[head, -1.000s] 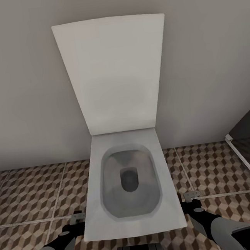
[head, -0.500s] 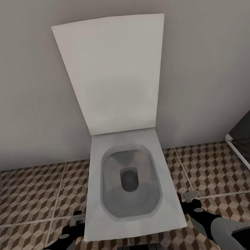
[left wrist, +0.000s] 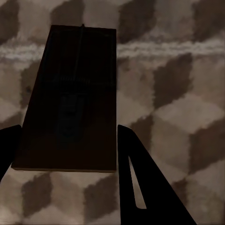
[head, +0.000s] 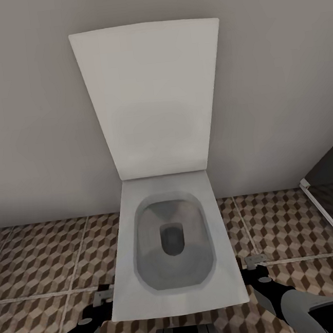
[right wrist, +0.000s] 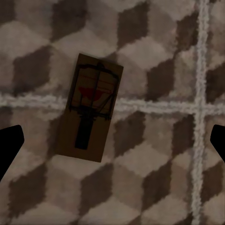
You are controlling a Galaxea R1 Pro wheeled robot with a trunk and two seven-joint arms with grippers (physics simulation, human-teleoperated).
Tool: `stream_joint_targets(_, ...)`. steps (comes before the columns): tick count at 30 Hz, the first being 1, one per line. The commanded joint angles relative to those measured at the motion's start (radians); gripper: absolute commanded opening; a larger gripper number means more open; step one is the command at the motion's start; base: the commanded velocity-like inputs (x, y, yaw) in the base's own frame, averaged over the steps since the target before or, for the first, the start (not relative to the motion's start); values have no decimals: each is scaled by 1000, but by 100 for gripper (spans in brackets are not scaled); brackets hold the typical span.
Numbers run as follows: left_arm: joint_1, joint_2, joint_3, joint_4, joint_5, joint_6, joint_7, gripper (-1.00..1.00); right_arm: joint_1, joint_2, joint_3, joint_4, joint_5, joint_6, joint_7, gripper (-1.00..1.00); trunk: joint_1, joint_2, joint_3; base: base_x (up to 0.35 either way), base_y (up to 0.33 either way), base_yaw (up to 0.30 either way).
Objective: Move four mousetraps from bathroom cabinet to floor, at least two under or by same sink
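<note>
While the left gripper (left wrist: pixel 65 145) grips a flat dark-brown wooden mousetrap (left wrist: pixel 70 98) over the cube-patterned tiled bathroom floor (left wrist: pixel 178 93), a second trap (right wrist: pixel 90 108) lies across a grout line. The right gripper (right wrist: pixel 112 145) hangs spread wide, empty

You are in a bathroom: a white toilet (head: pixel 173 248) with its lid up stands against a plain wall (head: pixel 25 110), on cube-patterned floor tiles (head: pixel 37 259).

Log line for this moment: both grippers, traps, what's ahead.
left gripper: shut on mousetrap above bathroom floor | right gripper: open, second mousetrap lying on tile below | ahead: toilet, lid up
</note>
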Motion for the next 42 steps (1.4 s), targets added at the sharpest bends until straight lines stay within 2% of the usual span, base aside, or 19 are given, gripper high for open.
stream_joint_targets(1, 1, 0, -9, 1, 7, -9, 2, -100, -1, 0, 7, 2, -2, -4, -3, 100, 0, 0, -1, 0, 0, 0)
stream_joint_targets(4, 4, -1, -9, 1, 1, -25, 3, -100, -1, 1, 7, 2, -2, -4, -3, 100, 0, 0, -1, 0, 0, 0)
stream_joint_targets(12, 8, -2, -9, 2, -44, -40, 3, -100, -1, -1, 7, 2, -2, -4, -3, 100, 0, 0, -1, 0, 0, 0)
stream_joint_targets(25, 17, -2, -8, 2, -53, -55, 3, -100, -1, -1, 7, 2, -2, -4, -3, 100, 0, 0, -1, 0, 0, 0)
stream_joint_targets(26, 17, -2, -8, 2, -53, -55, 3, 100, -1, -1, 7, 2, -2, -4, -3, 100, 0, 0, -1, 0, 0, 0)
stream_joint_targets(42, 17, 0, -8, 2, -53, -56, 3, 100, -1, -2, 7, 2, -2, -4, -3, 100, 0, 0, -1, 0, 0, 0)
